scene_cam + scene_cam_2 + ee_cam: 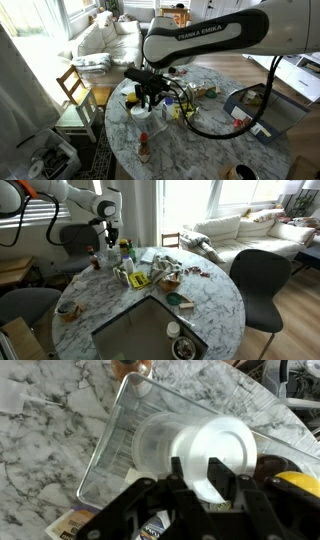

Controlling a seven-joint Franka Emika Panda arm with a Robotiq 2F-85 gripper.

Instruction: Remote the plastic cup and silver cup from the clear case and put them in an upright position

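Marble table (pixel 40 450), clear case (pixel 113 438), plastic cup (pixel 160 445) standing inside, hand (pixel 203 470) astride its end, grip unclear

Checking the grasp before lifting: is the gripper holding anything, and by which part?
The gripper straddles the near round end of the plastic cup standing in the clear case; a firm grip cannot be told.

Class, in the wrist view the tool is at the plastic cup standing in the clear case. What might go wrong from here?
The plastic cup, round and standing, may tip or slip from the tool. The clear case has a wall close by; lifting could snag it and drag the case.
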